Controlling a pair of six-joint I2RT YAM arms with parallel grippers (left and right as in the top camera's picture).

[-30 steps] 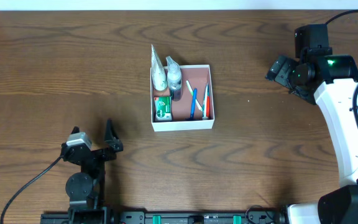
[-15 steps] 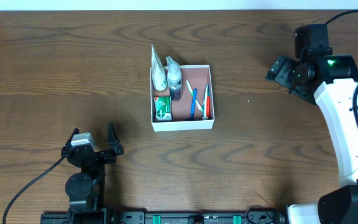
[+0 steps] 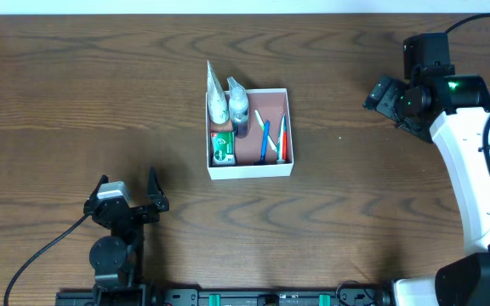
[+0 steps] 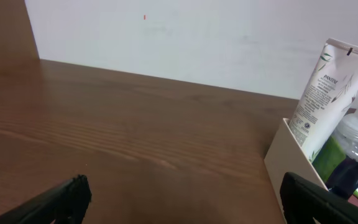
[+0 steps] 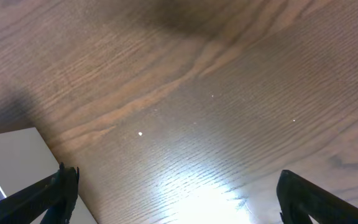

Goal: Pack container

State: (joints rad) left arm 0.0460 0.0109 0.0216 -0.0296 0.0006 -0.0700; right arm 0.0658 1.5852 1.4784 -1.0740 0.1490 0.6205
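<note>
The container (image 3: 251, 169), a white-walled square box with a reddish-brown inside, sits mid-table. It holds a white tube (image 3: 216, 92), a clear bottle (image 3: 239, 104), a green box (image 3: 222, 146) and blue and orange toothbrushes (image 3: 266, 138). My left gripper (image 3: 127, 184) is open and empty about halfway back over the table, well to the container's front left. Its wrist view shows the gripper (image 4: 185, 205), the container wall (image 4: 284, 155), the tube (image 4: 322, 93) and the bottle (image 4: 356, 134). My right gripper (image 3: 379, 95) is open and empty to the container's right; it also shows in its wrist view (image 5: 182, 199), with a container corner (image 5: 11, 162).
Bare brown wood table (image 3: 75, 85) lies all around the container. A white wall (image 4: 166, 37) rises behind the table's far edge. The right arm's white body (image 3: 475, 170) runs along the right side.
My left gripper turned slightly and squared up a second ago, then stayed still. The right arm and the container's contents have not moved.
</note>
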